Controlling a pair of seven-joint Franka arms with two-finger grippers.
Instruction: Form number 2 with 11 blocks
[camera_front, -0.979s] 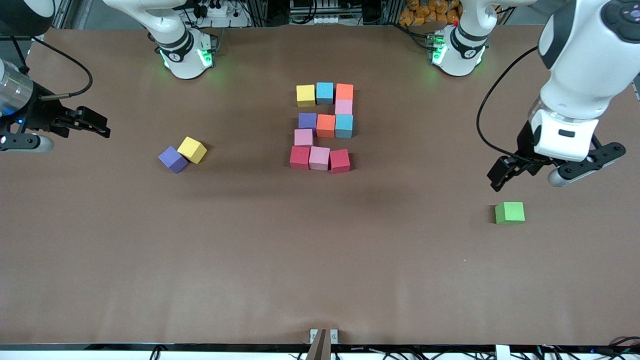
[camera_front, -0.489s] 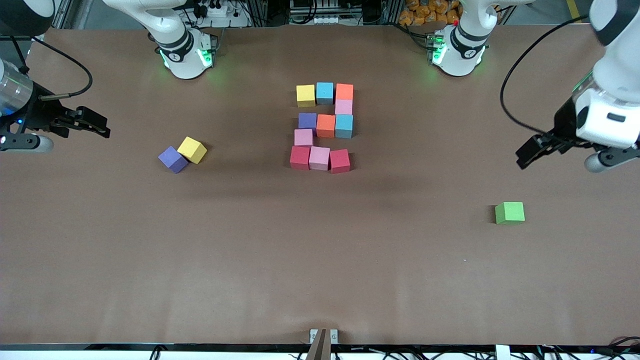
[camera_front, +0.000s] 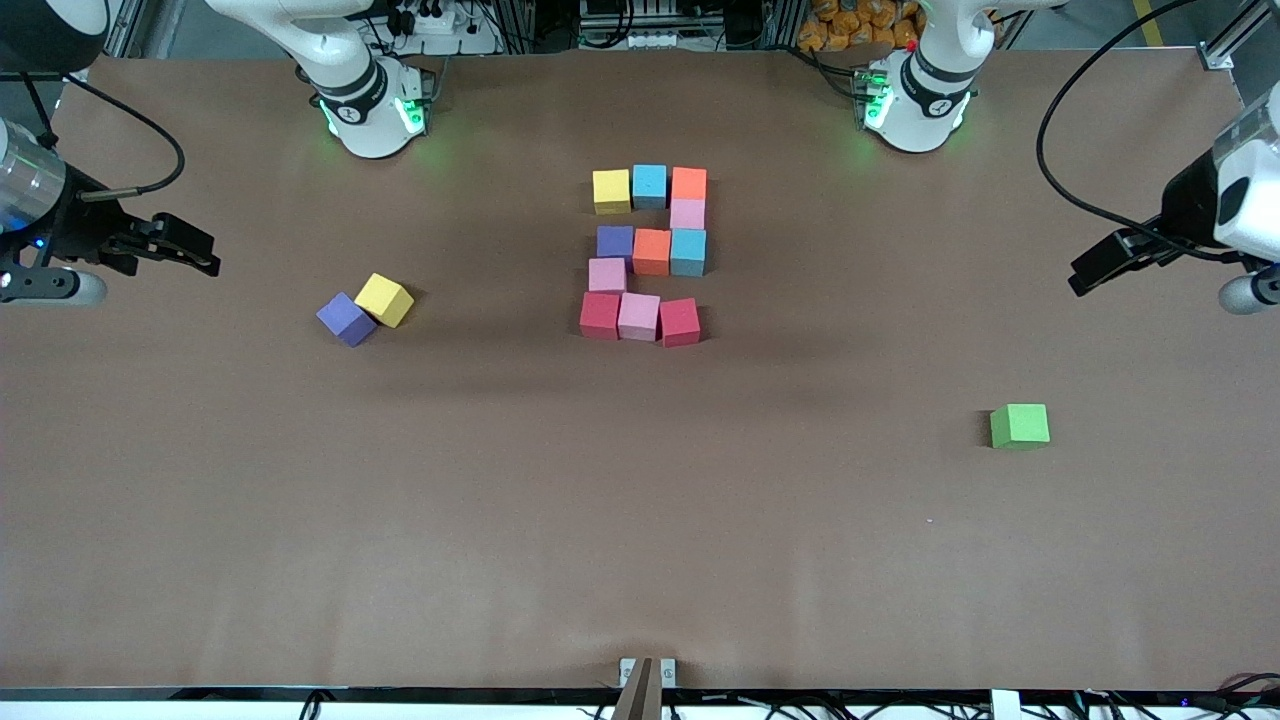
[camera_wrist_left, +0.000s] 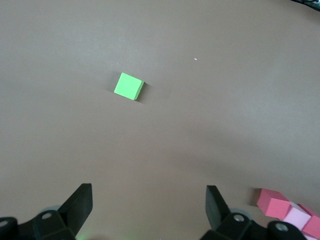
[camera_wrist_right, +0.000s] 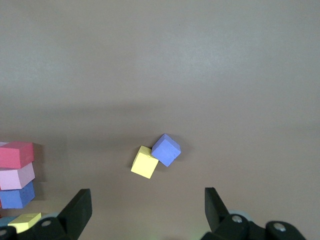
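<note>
The number 2 lies in the middle of the table, made of several touching blocks. Its row nearest the bases is yellow, light blue and orange. Its row nearest the front camera is red, pink and red. My left gripper hangs open and empty over the table's left-arm end. The right gripper waits open and empty over the right-arm end. A corner of the figure shows in the left wrist view.
A loose purple cube and a loose yellow cube touch each other between the figure and the right gripper. A green cube sits alone toward the left arm's end, nearer the front camera.
The left arm has swung away from above the green cube toward its own end of the table, its gripper still open. The right arm and all cubes have stayed put.
</note>
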